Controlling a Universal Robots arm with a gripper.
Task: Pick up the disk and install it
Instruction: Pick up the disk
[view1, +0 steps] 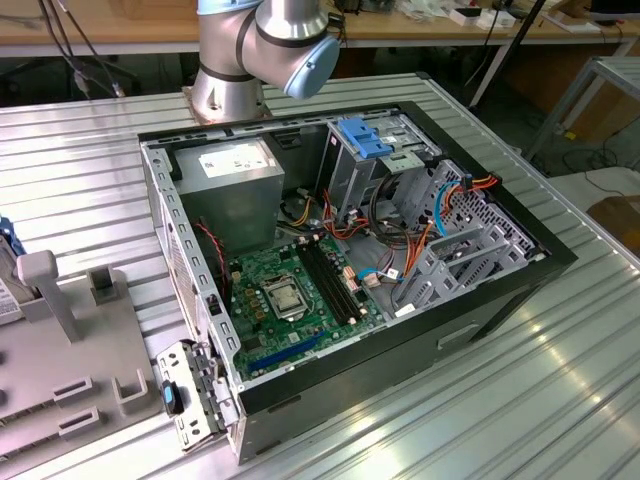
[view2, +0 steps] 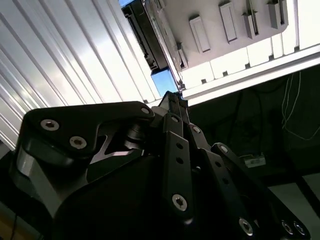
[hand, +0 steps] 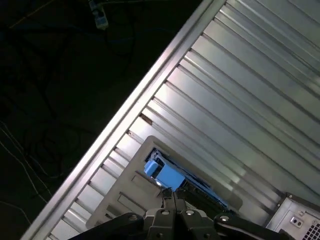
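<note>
Black metal gripper is positioned at blue-framed flat grey-metal disk, seated upright in grey plastic holder. It is not clamped. Risk: disk jammed in holder if gripped off-centre.

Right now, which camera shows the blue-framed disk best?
The first wrist view: the disk stands on edge in a grey holder, its blue frame plain, close to the gripper. The second wrist view catches its dark side and a blue corner; a sliver shows at the exterior view's left.
</note>
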